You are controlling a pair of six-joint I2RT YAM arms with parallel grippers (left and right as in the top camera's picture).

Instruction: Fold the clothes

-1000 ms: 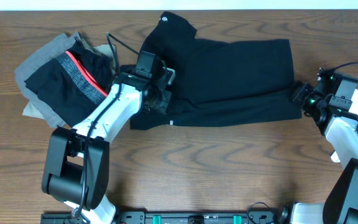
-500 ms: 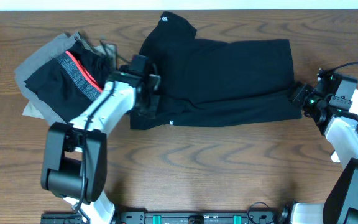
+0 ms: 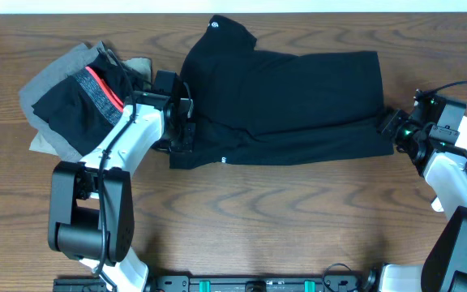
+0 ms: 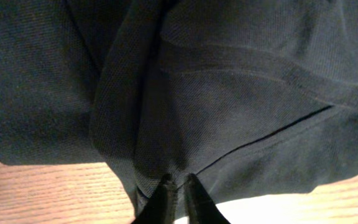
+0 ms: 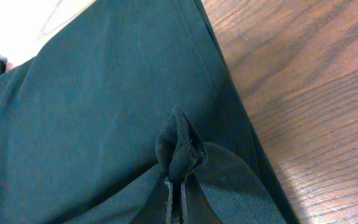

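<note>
The black T-shirt lies folded lengthwise across the middle of the table, its neck label at the top left. My left gripper sits at the shirt's left edge. In the left wrist view this gripper is nearly shut, with a small gap between its tips over the black fabric. My right gripper is at the shirt's right edge. The right wrist view shows it shut on a bunched fold of the shirt.
A pile of other clothes, grey, tan and black with a red band, lies at the left, just behind my left arm. Bare wooden table runs along the front. A cable hangs by the right arm's base.
My left gripper has moved left from above the shirt to its left edge and is still closing on the fabric there. The right gripper and the shirt's right edge have not moved.
</note>
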